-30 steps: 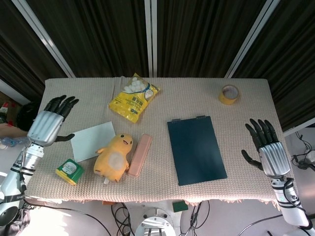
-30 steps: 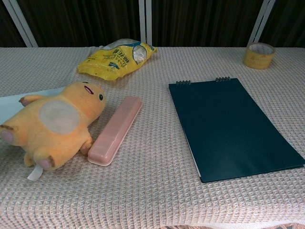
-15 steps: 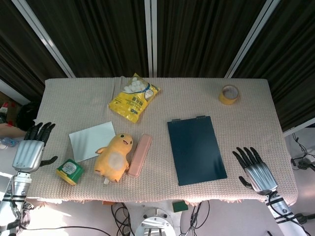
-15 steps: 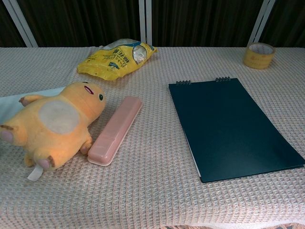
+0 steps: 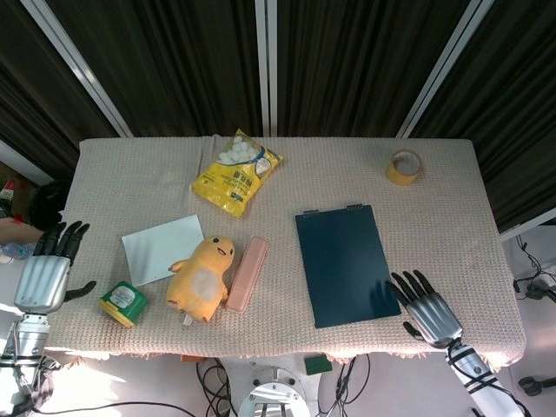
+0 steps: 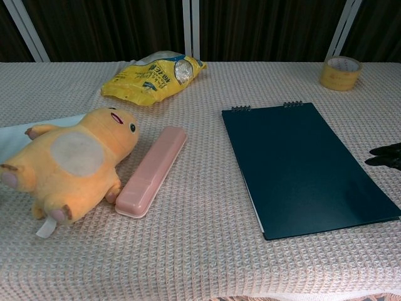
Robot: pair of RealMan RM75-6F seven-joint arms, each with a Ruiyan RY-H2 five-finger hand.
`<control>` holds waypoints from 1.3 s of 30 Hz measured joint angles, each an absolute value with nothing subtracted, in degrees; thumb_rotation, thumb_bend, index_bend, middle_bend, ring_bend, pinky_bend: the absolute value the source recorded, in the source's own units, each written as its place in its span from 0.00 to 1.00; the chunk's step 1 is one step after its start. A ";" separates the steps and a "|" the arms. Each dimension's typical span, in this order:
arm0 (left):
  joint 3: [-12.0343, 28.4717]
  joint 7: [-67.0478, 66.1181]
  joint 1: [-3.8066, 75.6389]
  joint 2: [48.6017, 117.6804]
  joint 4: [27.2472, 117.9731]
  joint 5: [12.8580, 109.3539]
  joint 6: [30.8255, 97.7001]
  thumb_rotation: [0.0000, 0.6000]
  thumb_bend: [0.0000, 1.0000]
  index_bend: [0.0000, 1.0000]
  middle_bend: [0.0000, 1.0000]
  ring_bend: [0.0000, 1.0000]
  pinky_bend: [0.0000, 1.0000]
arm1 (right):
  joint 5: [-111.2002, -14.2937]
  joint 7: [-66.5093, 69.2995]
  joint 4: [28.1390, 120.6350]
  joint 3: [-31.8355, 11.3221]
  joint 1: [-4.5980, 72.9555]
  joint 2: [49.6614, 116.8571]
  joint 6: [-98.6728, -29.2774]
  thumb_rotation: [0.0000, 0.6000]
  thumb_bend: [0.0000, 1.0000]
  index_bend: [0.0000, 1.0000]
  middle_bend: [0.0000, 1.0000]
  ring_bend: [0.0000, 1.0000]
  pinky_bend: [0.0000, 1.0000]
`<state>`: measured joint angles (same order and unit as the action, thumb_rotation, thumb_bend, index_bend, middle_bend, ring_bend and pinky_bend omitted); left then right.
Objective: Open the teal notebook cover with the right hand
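Teal notebook (image 5: 346,264) lay shut, its thin cover looked light and bendy; your right hand (image 5: 427,314) was empty, fingers spread, near its loose bottom corner.

Notebook (image 6: 304,166) lies flat on cloth-covered table (image 6: 200,251), cover closed, spiral rings at far edge. Right hand (image 6: 387,156) enters at 3 o'clock edge — only dark fingertips visible, just beside notebook's right edge, contact unclear. Pink case (image 6: 152,170) at 9 o'clock from notebook, touching plush (image 6: 69,162). White sheet (image 6: 25,135) under plush's far side. Yellow bag (image 6: 153,78) at 11 o'clock. Tape roll (image 6: 340,73) at 1 o'clock.
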<state>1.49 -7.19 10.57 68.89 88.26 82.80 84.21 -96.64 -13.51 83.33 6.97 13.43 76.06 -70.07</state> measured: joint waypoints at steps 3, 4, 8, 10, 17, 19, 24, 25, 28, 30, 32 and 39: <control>1.81 -6.45 10.41 68.75 87.92 82.73 84.12 1.00 0.01 0.08 0.06 0.03 0.12 | -96.44 -14.75 83.53 6.68 14.26 76.71 -68.68 1.00 0.29 0.13 0.00 0.00 0.00; 1.88 -6.25 10.36 68.70 87.81 82.73 84.10 1.00 0.01 0.08 0.06 0.03 0.12 | -96.40 -15.19 83.56 6.56 14.59 77.06 -68.25 1.00 0.29 0.13 0.00 0.00 0.00; 2.08 -5.59 10.17 68.57 87.47 82.91 84.08 1.00 0.01 0.09 0.06 0.03 0.12 | -96.94 -15.74 83.08 6.27 15.28 78.45 -68.02 1.00 0.29 0.16 0.00 0.00 0.00; 2.16 -5.29 10.04 68.56 87.32 83.01 84.08 1.00 0.01 0.09 0.06 0.03 0.12 | -97.31 -15.87 82.40 6.12 15.50 79.21 -68.23 1.00 0.29 0.19 0.00 0.00 0.00; 2.36 -4.63 9.67 68.62 86.71 83.16 83.99 1.00 0.01 0.09 0.06 0.03 0.12 | -96.94 -17.31 81.02 5.57 16.11 80.72 -67.87 1.00 0.29 0.21 0.00 0.00 0.00; 2.45 -4.44 9.59 68.60 86.62 83.20 83.97 1.00 0.01 0.09 0.06 0.03 0.12 | -97.15 -17.36 80.65 5.55 16.23 81.09 -68.04 1.00 0.29 0.23 0.00 0.00 0.00; 2.64 -4.16 9.49 68.61 86.44 83.28 83.84 1.00 0.01 0.08 0.06 0.03 0.12 | -97.81 -17.41 79.35 5.44 16.37 82.11 -69.02 1.00 0.29 0.29 0.00 0.00 0.00; 2.67 -4.07 9.48 68.62 86.40 83.29 83.80 1.00 0.01 0.09 0.06 0.03 0.12 | -98.00 -17.38 78.96 5.42 16.41 82.39 -69.29 1.00 0.30 0.30 0.00 0.00 0.00; 2.74 -3.78 9.41 68.62 86.25 83.29 83.64 1.00 0.01 0.09 0.06 0.03 0.12 | -98.55 -16.99 78.13 5.41 16.48 82.96 -70.13 1.00 0.31 0.35 0.00 0.00 0.00; 2.77 -3.64 9.35 68.61 86.11 83.21 83.49 1.00 0.01 0.09 0.06 0.03 0.12 | -98.83 -16.88 77.52 5.40 16.51 83.27 -70.55 1.00 0.33 0.38 0.00 0.00 0.00; 2.79 -3.47 9.31 68.60 86.03 83.14 83.32 1.00 0.01 0.09 0.06 0.03 0.12 | -99.04 -16.68 76.79 5.42 16.59 83.69 -70.76 1.00 0.36 0.41 0.01 0.00 0.00; 2.89 -2.99 9.05 68.62 85.55 82.90 83.04 1.00 0.01 0.09 0.06 0.03 0.12 | -99.30 -15.97 75.29 5.59 16.92 84.73 -70.93 1.00 0.41 0.52 0.02 0.00 0.00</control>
<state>2.89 -2.99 9.05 68.62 85.55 82.90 83.04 -99.30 -15.97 75.29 5.59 16.92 84.73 -70.93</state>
